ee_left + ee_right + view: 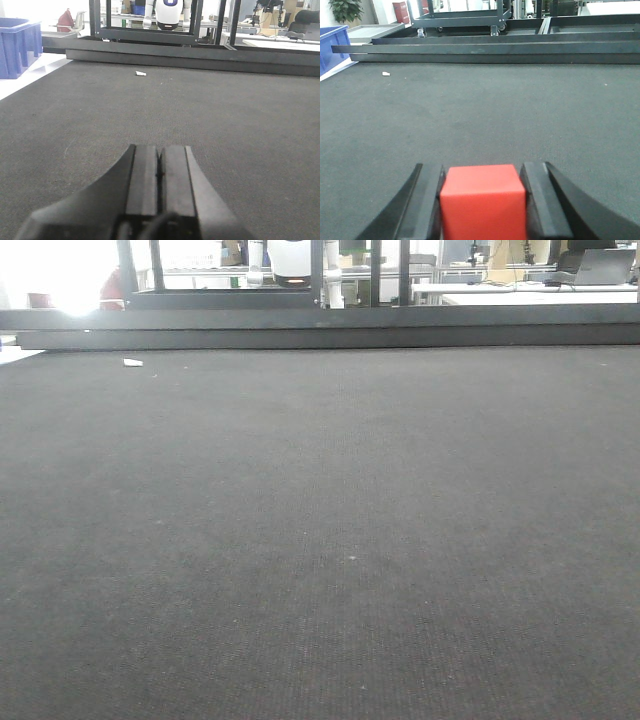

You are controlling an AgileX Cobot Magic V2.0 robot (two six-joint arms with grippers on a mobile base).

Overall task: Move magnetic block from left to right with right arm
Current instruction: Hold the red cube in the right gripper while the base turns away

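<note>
The magnetic block (483, 200), a plain bright-red cube, fills the bottom centre of the right wrist view. My right gripper (482, 166) is shut on it, one black finger against each side face. Whether the cube rests on the dark mat (485, 110) or hangs above it cannot be told. In the left wrist view my left gripper (160, 147) is shut with its pads pressed together and nothing between them, well above the mat. The front view shows only mat, with no gripper and no block.
A small white scrap (133, 362) lies near the mat's far left edge. Dark metal frame rails (320, 325) run along the far side. A blue crate (17, 45) stands off the mat at the left.
</note>
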